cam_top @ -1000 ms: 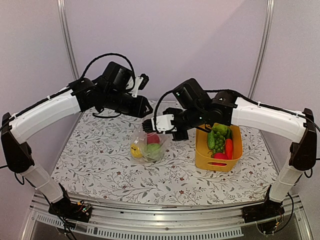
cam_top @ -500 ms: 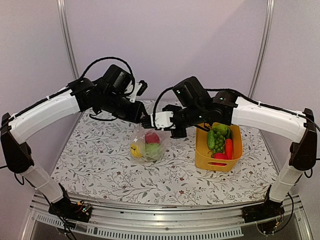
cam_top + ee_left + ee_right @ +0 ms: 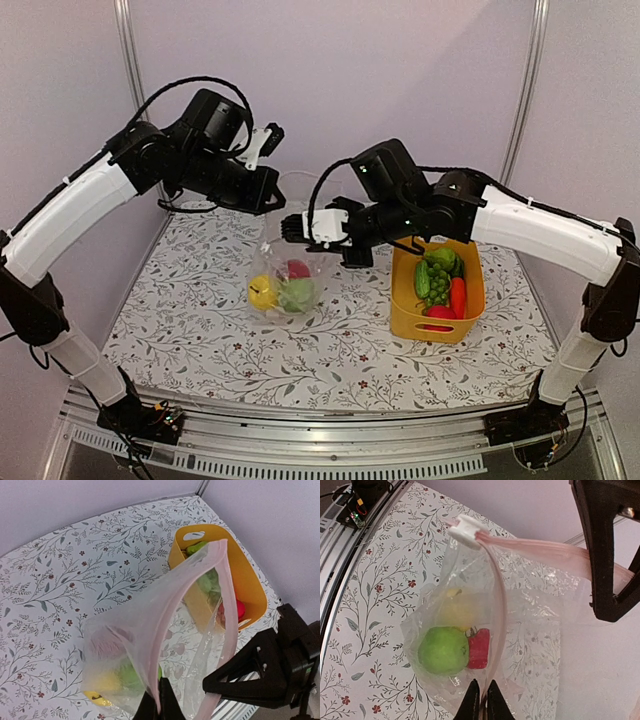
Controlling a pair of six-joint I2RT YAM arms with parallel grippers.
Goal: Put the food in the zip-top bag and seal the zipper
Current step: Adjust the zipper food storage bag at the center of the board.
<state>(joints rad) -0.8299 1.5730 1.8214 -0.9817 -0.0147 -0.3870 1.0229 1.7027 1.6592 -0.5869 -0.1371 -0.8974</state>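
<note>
The zip-top bag (image 3: 283,283) hangs over the middle of the table, and I hold it up by its mouth with both grippers. Inside it lie food pieces: yellow (image 3: 262,292), green (image 3: 297,296) and red (image 3: 298,268). My left gripper (image 3: 271,196) is shut on the pinkish zipper strip (image 3: 167,620), pinched between its fingertips (image 3: 167,707). My right gripper (image 3: 289,228) is shut on the opposite strip (image 3: 499,605). A white slider (image 3: 465,530) sits at the zipper's end. The green piece (image 3: 442,650) and the red piece (image 3: 479,648) show through the plastic. The mouth is spread open.
A yellow basket (image 3: 428,324) stands at the right with more food in it: green grapes (image 3: 436,288), a red-orange carrot (image 3: 458,297), a cucumber (image 3: 421,279) and a green pear (image 3: 440,259). A floral cloth (image 3: 200,330) covers the table.
My left arm has risen and swung back to the left, its jaws closing on the bag's edge. The bag's mouth is pulled wider and the bag has shifted slightly left.
</note>
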